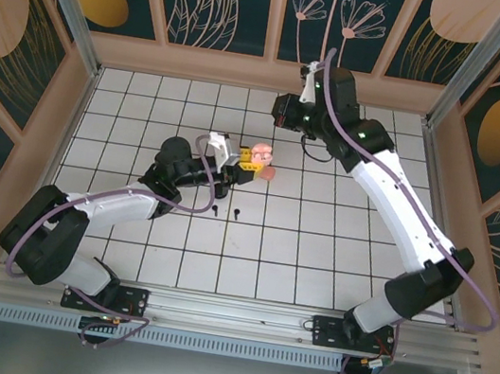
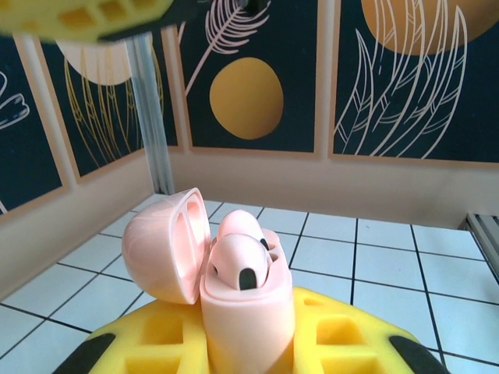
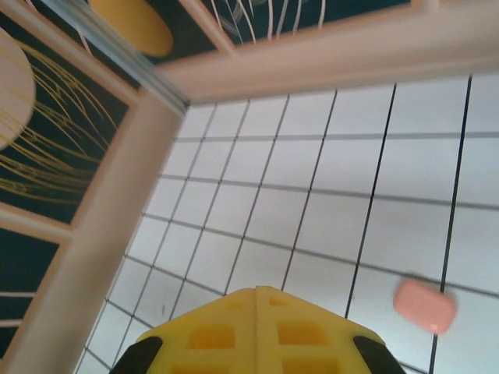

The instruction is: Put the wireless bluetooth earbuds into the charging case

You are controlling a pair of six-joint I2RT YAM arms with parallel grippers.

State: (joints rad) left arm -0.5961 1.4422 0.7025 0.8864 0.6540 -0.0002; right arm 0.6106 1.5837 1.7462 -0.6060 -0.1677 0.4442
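Observation:
My left gripper (image 1: pixel 245 169) is shut on a pale pink charging case (image 2: pixel 248 319) and holds it upright between the yellow fingers (image 2: pixel 148 343). The case's lid (image 2: pixel 164 245) is swung open toward the back. Two pale pink earbuds (image 2: pixel 238 261) sit in the case with their heads standing out of the top. On the tiles just in front of the left arm lie two black earbuds (image 1: pixel 214 211) (image 1: pixel 237 213). My right gripper (image 3: pixel 257 292) is shut with nothing between its fingers, and it hangs high near the back wall (image 1: pixel 286 113), apart from the case (image 1: pixel 260 154).
A small pink rounded piece (image 3: pixel 425 305) lies on the tiles, blurred; it sits beside the held case (image 1: pixel 270 173). Patterned walls and a wooden rim (image 1: pixel 250 70) close the tiled floor at the back and sides. A metal post (image 2: pixel 150 117) stands in the back left corner.

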